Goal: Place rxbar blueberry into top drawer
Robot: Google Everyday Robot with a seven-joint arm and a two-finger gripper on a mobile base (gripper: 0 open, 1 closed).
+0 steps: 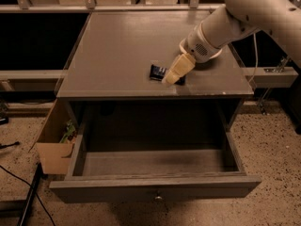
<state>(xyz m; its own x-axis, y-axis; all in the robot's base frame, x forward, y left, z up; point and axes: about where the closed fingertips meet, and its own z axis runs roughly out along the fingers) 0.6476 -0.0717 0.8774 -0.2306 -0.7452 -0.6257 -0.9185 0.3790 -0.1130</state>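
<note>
The rxbar blueberry point(158, 72), a small flat dark navy bar with white lettering, lies on the grey cabinet top point(122, 51) near its front edge. My gripper point(172, 76) reaches down from the upper right, its cream tip hovering over the bar's right end and hiding that part. The top drawer point(155, 168) stands pulled out below the cabinet top, its inside bare, with a small round knob point(158, 197) on its front panel.
An open cardboard box point(55, 142) with something green inside stands on the floor to the left of the drawer. A black cable point(19, 182) runs across the speckled floor at lower left. A rail runs behind the cabinet.
</note>
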